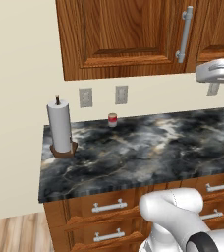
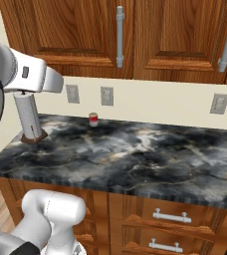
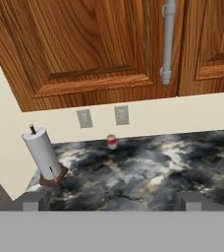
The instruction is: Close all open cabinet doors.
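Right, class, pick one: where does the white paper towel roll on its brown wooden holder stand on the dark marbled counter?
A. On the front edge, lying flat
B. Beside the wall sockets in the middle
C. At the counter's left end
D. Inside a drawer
C: the white paper towel roll stands upright on its brown wooden holder at the left end of the dark marbled counter, well left of the small red-and-white jar.

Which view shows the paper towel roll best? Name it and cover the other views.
The left base view: the paper towel roll stands whole and unobstructed on its wooden holder at the counter's left end. In the hand view it is also whole but tilted. In the right base view the robot's arm covers its top.
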